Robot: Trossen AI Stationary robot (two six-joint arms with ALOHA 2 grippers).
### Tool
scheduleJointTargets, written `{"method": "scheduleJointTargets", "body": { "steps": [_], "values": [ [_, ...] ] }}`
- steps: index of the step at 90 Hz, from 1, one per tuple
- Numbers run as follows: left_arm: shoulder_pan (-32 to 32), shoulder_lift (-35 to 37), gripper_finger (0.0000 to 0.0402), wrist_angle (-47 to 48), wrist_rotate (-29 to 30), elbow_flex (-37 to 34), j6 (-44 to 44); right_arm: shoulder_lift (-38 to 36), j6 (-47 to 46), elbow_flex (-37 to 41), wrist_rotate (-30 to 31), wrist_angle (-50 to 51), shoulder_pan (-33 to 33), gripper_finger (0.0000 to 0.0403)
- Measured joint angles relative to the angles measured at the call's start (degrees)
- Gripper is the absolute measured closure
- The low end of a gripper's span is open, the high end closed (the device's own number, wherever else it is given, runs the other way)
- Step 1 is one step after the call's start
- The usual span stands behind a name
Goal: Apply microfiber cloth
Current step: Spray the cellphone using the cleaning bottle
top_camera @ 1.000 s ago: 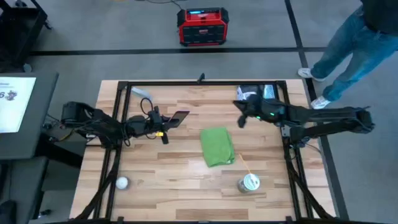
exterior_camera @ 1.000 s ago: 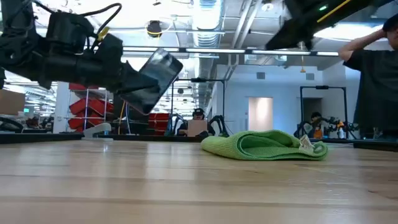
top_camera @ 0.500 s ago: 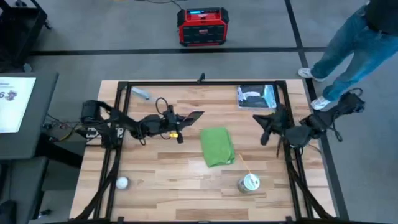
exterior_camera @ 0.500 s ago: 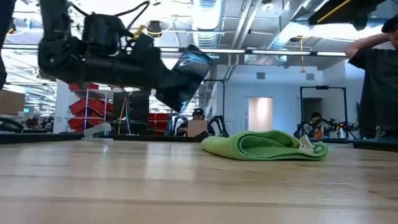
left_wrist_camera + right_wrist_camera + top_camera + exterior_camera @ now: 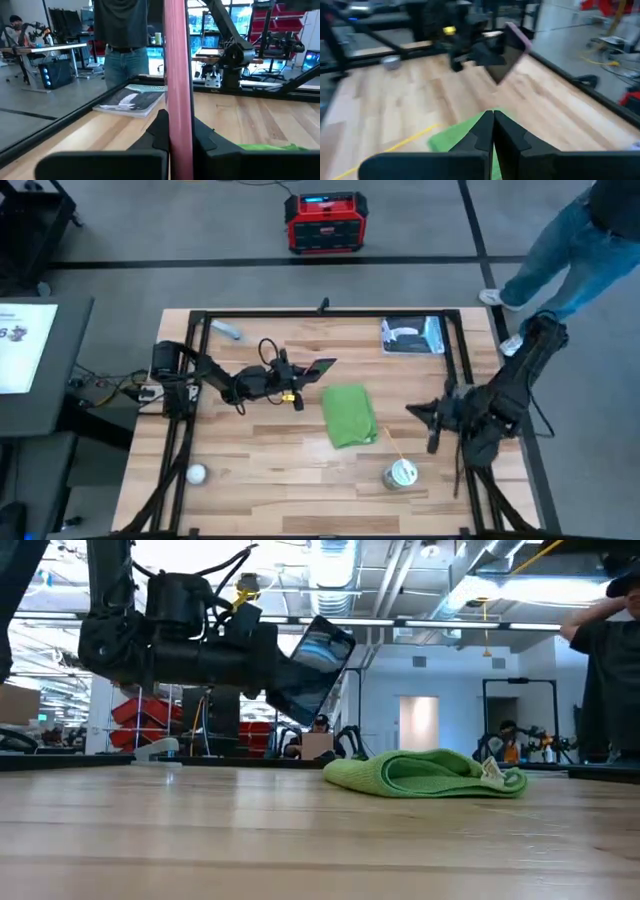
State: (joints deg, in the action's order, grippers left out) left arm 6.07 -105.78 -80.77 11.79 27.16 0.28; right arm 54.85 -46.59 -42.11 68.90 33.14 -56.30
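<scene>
Lying folded on the bare wooden table (image 5: 250,450) near its middle — the microfiber cloth (image 5: 350,416), touched by neither arm. Holding a black phone (image 5: 317,367) clamped and tilted above the boards, just beside the cloth: the left gripper (image 5: 296,373). Hovering on the cloth's other side with fingers pressed together on nothing — the right gripper (image 5: 428,411), pointing toward the green fabric. Judging the task barely begun: phone being presented, cloth not yet picked up, wiping entirely remaining.

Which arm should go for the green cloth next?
Right, likely. The right gripper is shut and empty beside the cloth; the left gripper is shut on the phone, held in the air.
</scene>
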Motion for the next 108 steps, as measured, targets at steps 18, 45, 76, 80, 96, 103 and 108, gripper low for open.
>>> {"method": "scheduleJointTargets", "body": {
  "steps": [18, 45, 76, 80, 96, 103, 108],
  "values": [
    [0.0, 0.0, 0.0399, -0.02, 0.0, 0.0, -1.04, 4.28, 5.07, 0.0, 3.35, -11.46, -8.33, 0.0403],
    [-0.53, 0.02, 0.0396, 0.0, 0.0, 0.0, -3.15, 11.56, 14.5, -0.04, 3.47, -30.3, -16.17, 0.0403],
    [-2.81, 0.02, 0.0399, -0.04, 0.29, 0.0, -3.71, 24.88, 4.09, -0.04, 3.16, -32.56, -17.65, 0.0403],
    [-3.21, 0.02, 0.0399, -0.06, 0.65, 0.0, -3.86, 25.8, 2.95, -0.04, 3.15, -32.41, -17.65, 0.0403],
    [-4.86, 0.04, 0.0399, -0.07, 2.33, 0.0, -4.39, 26.46, -3.66, -0.04, 0.85, -29.09, -17.63, 0.0403],
    [-5.55, 0.04, 0.0399, -0.08, 2.62, 0.0, -4.42, 26.49, -6.39, -0.04, -1.28, -28.06, -17.61, 0.0403],
    [-6.05, 0.04, 0.0399, -0.09, 2.64, 0.0, -4.42, 26.66, -7.36, -0.04, -2.9, -27.91, -17.44, 0.0403]
  ]
}}
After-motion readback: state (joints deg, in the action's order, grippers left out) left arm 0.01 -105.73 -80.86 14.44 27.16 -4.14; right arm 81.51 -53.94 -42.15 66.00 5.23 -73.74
